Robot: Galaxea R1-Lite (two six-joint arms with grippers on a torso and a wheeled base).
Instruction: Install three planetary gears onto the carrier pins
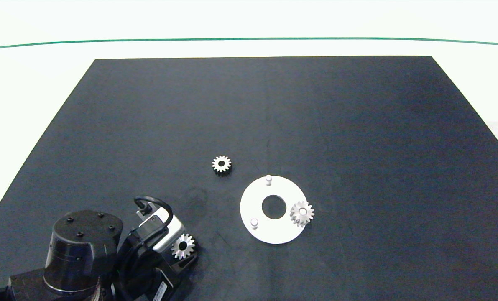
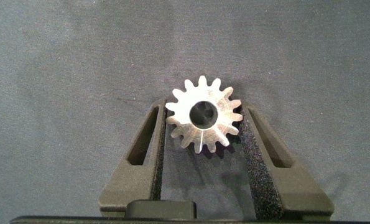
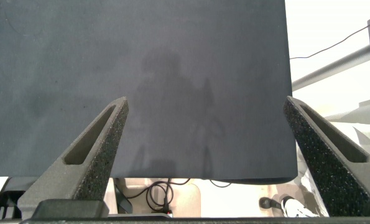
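A white round carrier disc (image 1: pixel 274 232) lies on the black mat right of centre, near the front. Two bare carrier pins (image 1: pixel 268 179) (image 1: pixel 254 223) stand on it. A planetary gear (image 1: pixel 302 213) sits on its right side over the third pin. Another gear (image 1: pixel 221 164) lies flat on the mat, up and left of the disc. My left gripper (image 1: pixel 185 250) is at the front left, shut on a further gear (image 2: pixel 203 118) (image 1: pixel 183 246), held between its pads down at the mat. My right gripper (image 3: pixel 206 140) is open over the mat's edge, out of the head view.
The black mat (image 1: pixel 357 125) covers most of the white table. A green line (image 1: pixel 249 39) runs across the table's far side. Cables (image 3: pixel 160 193) and a metal frame (image 3: pixel 334 68) show beyond the mat's edge in the right wrist view.
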